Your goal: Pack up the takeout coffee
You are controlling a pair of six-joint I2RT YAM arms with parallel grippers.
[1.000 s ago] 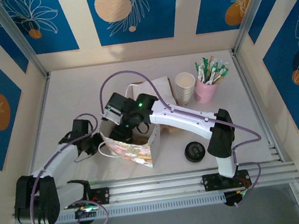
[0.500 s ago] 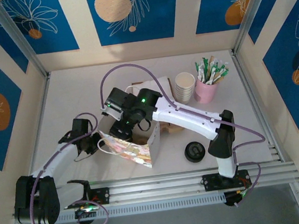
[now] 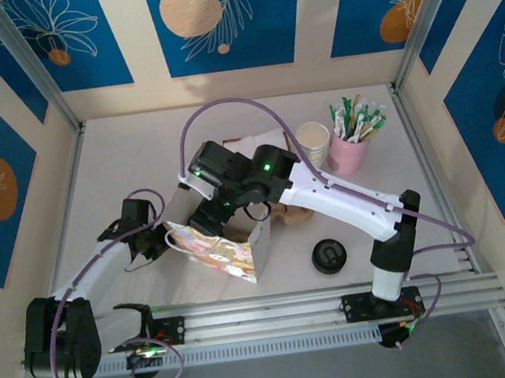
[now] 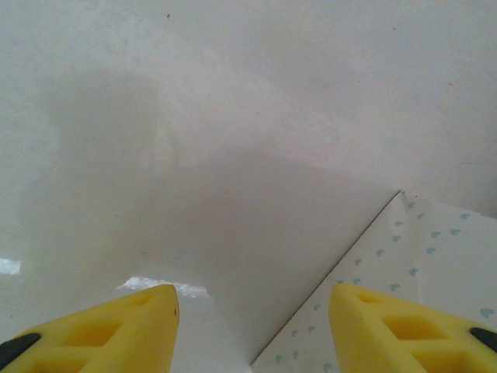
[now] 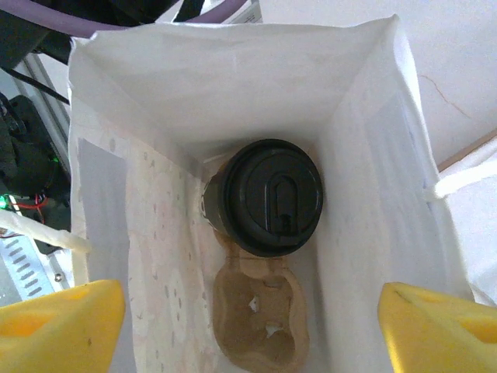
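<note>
The right gripper (image 5: 250,299) is hovering wide open over the white paper bag (image 5: 233,78); the tan moulded-pulp cup carrier tray (image 5: 260,330) is lying inside, straight below it.

stack of white paper cups (image 3: 313,145), pink holder of sticks (image 3: 348,154), black lid (image 3: 329,256)

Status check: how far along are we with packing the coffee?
Done: the cup carrier sits in the bottom of the paper bag, a lidded cup in one well. In hand: nothing; the right gripper hovers open over the bag, the left gripper beside it. Left: the other well is empty, with a black lid and cup stack on the table; perhaps a second cup.
</note>
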